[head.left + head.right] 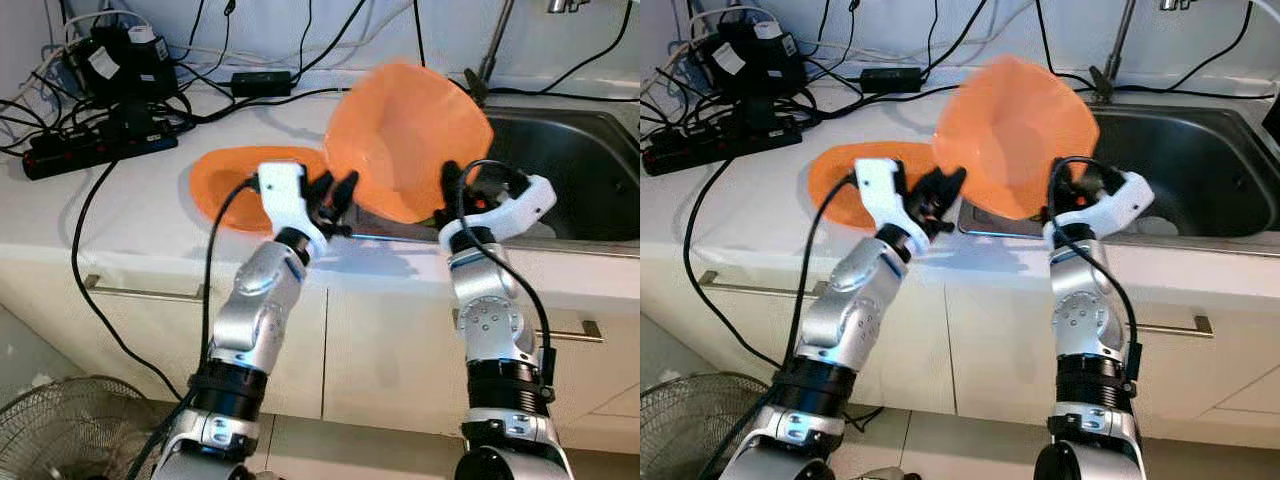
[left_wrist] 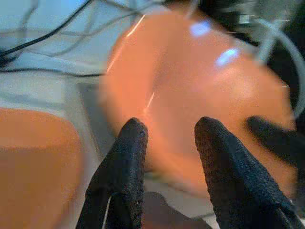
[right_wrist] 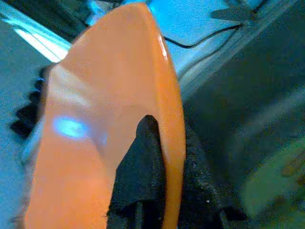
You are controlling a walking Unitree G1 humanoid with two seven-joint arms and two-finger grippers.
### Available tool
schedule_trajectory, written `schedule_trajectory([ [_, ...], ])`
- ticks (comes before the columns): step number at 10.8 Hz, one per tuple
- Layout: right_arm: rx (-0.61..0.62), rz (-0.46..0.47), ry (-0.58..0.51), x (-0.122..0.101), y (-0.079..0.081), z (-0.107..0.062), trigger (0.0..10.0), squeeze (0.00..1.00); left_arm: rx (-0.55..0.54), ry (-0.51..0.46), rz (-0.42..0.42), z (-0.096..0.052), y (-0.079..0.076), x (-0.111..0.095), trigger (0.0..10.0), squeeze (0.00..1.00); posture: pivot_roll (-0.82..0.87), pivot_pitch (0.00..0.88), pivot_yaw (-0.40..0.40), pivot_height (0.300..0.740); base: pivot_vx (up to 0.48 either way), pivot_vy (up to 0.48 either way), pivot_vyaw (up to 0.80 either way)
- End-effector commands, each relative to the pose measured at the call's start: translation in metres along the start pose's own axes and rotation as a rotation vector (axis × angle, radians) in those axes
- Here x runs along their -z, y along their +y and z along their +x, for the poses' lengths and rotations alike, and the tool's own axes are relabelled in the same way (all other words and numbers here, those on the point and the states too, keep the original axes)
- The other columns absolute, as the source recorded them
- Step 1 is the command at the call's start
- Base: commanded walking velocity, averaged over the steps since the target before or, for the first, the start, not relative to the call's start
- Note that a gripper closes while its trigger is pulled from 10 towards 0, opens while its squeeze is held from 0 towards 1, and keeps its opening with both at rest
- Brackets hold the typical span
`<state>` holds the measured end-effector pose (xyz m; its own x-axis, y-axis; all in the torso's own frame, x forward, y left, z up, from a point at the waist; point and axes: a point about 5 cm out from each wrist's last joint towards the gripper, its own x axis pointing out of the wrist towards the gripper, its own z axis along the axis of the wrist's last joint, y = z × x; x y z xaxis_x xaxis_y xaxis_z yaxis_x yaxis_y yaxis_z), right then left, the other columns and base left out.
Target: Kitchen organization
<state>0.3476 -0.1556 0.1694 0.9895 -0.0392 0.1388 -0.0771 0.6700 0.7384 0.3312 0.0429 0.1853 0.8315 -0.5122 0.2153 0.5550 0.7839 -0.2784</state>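
Orange plastic bowl (image 1: 410, 135) tilts over the steel sink (image 1: 580, 160) edge, pinched by the right gripper (image 3: 164, 191); left gripper (image 2: 169, 143) gapes beside an orange plate (image 1: 240, 185). No legible writing.

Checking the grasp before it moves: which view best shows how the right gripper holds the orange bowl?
The right wrist view: the orange bowl rim sits pinched between the right gripper fingers. The eye views show the bowl tilted by the sink; the left wrist view shows its blurred outside.

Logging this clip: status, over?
Right hand clamped on orange bowl rim, tilted beside sink. Left hand open, near bowl. Orange plate on counter.
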Motion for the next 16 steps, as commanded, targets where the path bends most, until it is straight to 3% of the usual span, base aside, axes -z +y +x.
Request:
schedule_trajectory([
  [1,-0.006,0.015,-0.038,-0.011,0.005,0.006,0.0,0.00,0.073,-0.007,0.042,0.001,-0.011,-0.004,10.0,1.00,0.07,0.000,0.052,0.740,0.000,0.000,0.00],
  [2,0.005,0.012,-0.072,-0.020,0.003,0.009,0.0,0.00,0.089,0.009,0.062,0.000,-0.012,-0.002,10.0,1.00,0.07,0.000,0.052,0.740,0.000,0.000,0.00],
  [3,0.031,0.014,-0.127,-0.037,-0.003,0.015,0.0,0.00,0.109,0.047,0.105,-0.002,-0.014,0.004,10.0,0.49,0.07,0.000,0.052,0.740,0.000,0.000,0.00],
  [4,0.053,0.004,-0.158,-0.045,-0.006,0.017,3.5,0.00,0.126,0.074,0.132,-0.003,-0.015,0.009,10.0,0.00,0.07,0.000,0.052,0.740,0.000,0.000,0.00],
  [5,0.068,0.000,-0.185,-0.051,-0.008,0.019,10.0,0.00,0.139,0.088,0.140,-0.004,-0.016,0.011,10.0,0.00,0.07,0.000,0.054,0.740,0.000,0.000,0.00],
  [6,0.072,0.000,-0.194,-0.054,-0.008,0.020,10.0,0.00,0.144,0.092,0.140,-0.004,-0.017,0.012,10.0,0.00,0.07,0.000,0.054,0.740,0.000,0.000,0.00],
  [8,0.106,-0.249,-0.257,-0.072,-0.013,0.026,10.0,0.00,0.168,0.210,0.196,-0.012,-0.015,0.028,10.0,0.00,0.07,0.000,0.058,0.740,0.000,0.000,0.00],
  [11,0.070,-0.598,-0.223,-0.065,-0.017,0.031,10.0,0.00,0.198,0.301,0.237,-0.021,-0.011,0.039,10.0,0.00,0.08,0.000,0.058,0.740,0.000,0.000,0.00],
  [14,0.032,-0.791,-0.136,-0.046,-0.025,0.037,10.0,0.00,0.234,0.353,0.261,-0.030,-0.009,0.040,10.0,0.00,0.09,0.000,0.051,0.740,0.000,0.000,0.00],
  [16,0.022,-0.836,-0.121,-0.041,-0.025,0.039,10.0,0.00,0.260,0.369,0.283,-0.035,-0.012,0.040,10.0,0.00,0.09,0.000,0.047,0.740,0.000,0.000,0.00],
])
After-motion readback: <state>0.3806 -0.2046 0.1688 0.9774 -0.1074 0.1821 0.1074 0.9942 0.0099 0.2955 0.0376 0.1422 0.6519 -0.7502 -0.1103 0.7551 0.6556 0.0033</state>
